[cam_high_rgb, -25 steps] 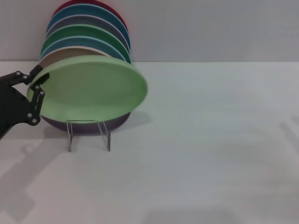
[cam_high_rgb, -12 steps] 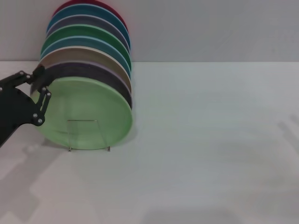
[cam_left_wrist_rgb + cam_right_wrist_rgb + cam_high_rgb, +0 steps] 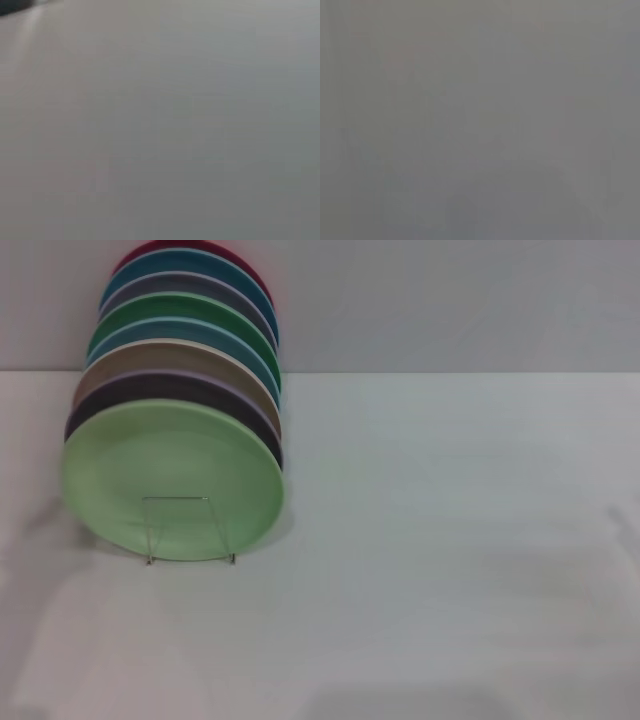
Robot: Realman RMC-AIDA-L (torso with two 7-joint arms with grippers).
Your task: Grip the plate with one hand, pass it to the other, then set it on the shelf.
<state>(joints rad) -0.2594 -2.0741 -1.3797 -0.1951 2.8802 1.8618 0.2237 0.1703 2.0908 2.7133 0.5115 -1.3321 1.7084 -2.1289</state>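
Note:
The pale mint-green plate (image 3: 172,480) stands upright on its edge at the left of the table in the head view, as the front plate of a row. The wire shelf (image 3: 190,530) shows as a thin squared frame in front of the plate's lower part. No gripper touches the plate. Neither gripper is in the head view. Both wrist views show only a plain grey surface.
Behind the mint plate stand several more upright plates (image 3: 185,340): dark purple, beige, teal, darker green, lilac, blue and red, reaching back to the grey wall. The white table (image 3: 450,540) stretches to the right and front.
The left gripper set the mint plate upright against the row behind the frame, let go and drew off to the left out of the head view.

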